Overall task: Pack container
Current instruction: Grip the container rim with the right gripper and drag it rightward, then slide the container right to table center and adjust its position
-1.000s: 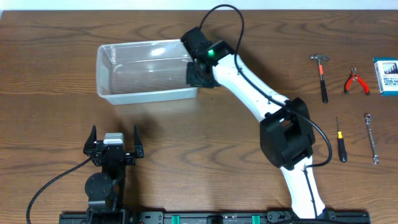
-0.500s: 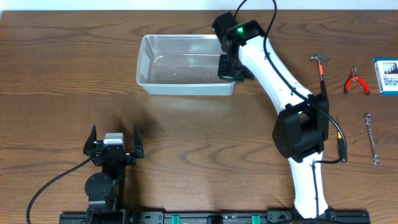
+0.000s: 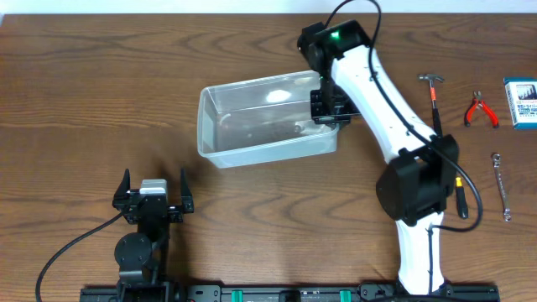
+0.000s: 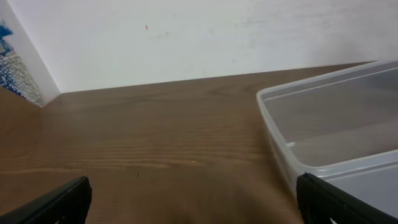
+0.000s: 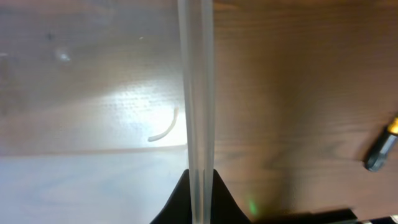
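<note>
The right gripper (image 3: 329,106) is clamped on the end wall of the container (image 3: 267,151), which seems slightly tilted. The left gripper (image 3: 155,179), well apart from it, has its jaws spread.

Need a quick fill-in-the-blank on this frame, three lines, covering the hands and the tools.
1. The right hand is shut on the wall of the clear ___.
2. The left hand is ___ and holds nothing.
3. The pliers have ___ handles.
Missing words: container; open; red.
</note>
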`<action>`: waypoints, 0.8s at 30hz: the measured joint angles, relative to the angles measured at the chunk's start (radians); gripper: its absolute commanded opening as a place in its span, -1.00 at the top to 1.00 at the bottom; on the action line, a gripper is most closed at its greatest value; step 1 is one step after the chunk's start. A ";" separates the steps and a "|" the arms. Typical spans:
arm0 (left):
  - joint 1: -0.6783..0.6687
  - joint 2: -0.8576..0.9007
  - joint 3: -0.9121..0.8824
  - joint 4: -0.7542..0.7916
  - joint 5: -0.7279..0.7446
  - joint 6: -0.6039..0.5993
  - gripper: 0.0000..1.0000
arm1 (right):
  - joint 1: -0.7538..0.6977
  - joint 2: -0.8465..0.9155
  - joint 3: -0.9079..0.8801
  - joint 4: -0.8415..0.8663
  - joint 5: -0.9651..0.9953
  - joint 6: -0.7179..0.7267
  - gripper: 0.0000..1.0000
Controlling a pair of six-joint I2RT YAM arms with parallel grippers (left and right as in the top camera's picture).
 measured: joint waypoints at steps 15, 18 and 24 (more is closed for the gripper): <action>0.000 0.000 0.000 0.000 0.000 0.000 -0.96 | -0.157 -0.301 -0.296 0.071 0.078 -0.084 0.98; 0.000 0.000 0.000 0.000 0.000 0.000 -0.96 | -0.167 -0.369 -0.446 0.162 0.069 -0.104 0.98; 0.000 0.000 0.000 0.000 0.000 0.000 -0.96 | -0.180 -0.475 -0.656 0.247 0.032 -0.133 0.98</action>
